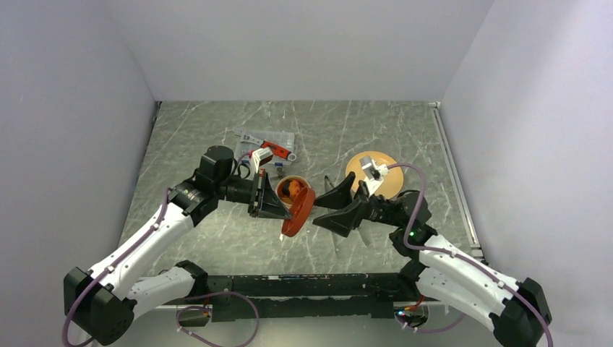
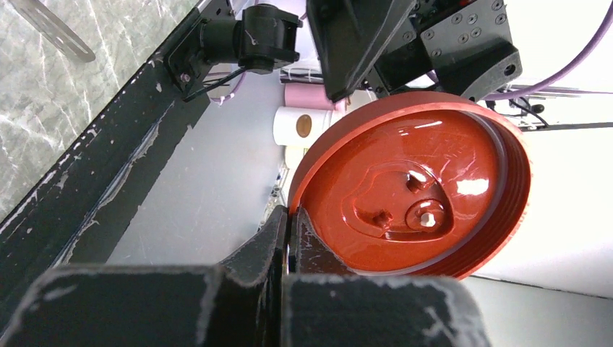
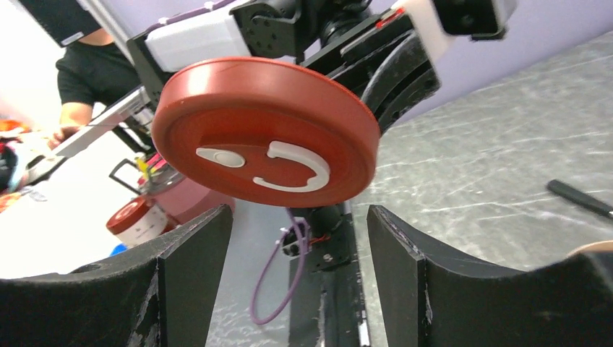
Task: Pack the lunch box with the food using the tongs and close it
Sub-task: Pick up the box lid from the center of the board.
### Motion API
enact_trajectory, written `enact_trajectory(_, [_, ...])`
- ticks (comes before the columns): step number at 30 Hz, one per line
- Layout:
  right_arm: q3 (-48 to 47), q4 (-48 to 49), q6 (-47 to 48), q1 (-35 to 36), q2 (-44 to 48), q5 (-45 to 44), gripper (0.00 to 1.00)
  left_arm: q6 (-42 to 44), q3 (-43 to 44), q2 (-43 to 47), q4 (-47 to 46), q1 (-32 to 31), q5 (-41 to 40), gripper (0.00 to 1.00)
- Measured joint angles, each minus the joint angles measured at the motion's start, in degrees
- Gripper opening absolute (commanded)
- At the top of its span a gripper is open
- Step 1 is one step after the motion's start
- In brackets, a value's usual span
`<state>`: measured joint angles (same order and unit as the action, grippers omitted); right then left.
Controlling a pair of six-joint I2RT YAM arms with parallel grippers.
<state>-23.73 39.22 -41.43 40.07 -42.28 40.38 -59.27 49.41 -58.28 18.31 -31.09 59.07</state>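
Observation:
The lunch box tub (image 1: 280, 183) stands mid-table with orange food (image 1: 290, 190) inside it. Its dark red lid (image 1: 298, 211) is tilted on edge just in front of the tub. My left gripper (image 1: 280, 210) is shut on the lid's rim. In the left wrist view the lid's underside (image 2: 412, 191) fills the right half, pinched at its edge by the left gripper (image 2: 290, 214). My right gripper (image 1: 322, 212) stands open right of the lid. In the right wrist view the lid's top (image 3: 267, 137) with its white mark hangs above the right gripper (image 3: 298, 213). A grey tongs arm (image 2: 52, 29) lies on the table.
A yellow plate (image 1: 382, 172) lies behind the right gripper. A clear case with a red tool (image 1: 269, 144) sits at the back behind the tub. A dark handle (image 3: 578, 198) lies on the marble. The black base rail (image 1: 311, 283) runs along the near edge.

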Motion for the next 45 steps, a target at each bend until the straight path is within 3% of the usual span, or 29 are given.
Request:
enact_trajectory(8, [-1.11,4.24,-0.59,8.94,-8.39,-3.56,0.68,-2.58,0.0,0.13,-1.57,0.0,-0.22,0.0])
enact_trajectory(23, [-1.68,8.13,-1.77,9.22,-9.97,-4.57,0.64,-4.39,0.13,0.39,-4.33,0.42,0.92,0.0])
enact_trajectory(36, [-1.53,-1.11,6.16,7.43,4.02,-17.29,0.59,-4.44,0.13,0.42,-3.8,0.31,1.33,0.0])
enact_trajectory(45, [-6.86,-9.22,16.87,7.37,1.68,-17.22,0.55,-4.26,0.76,1.51,-1.01,0.31,3.43,0.0])
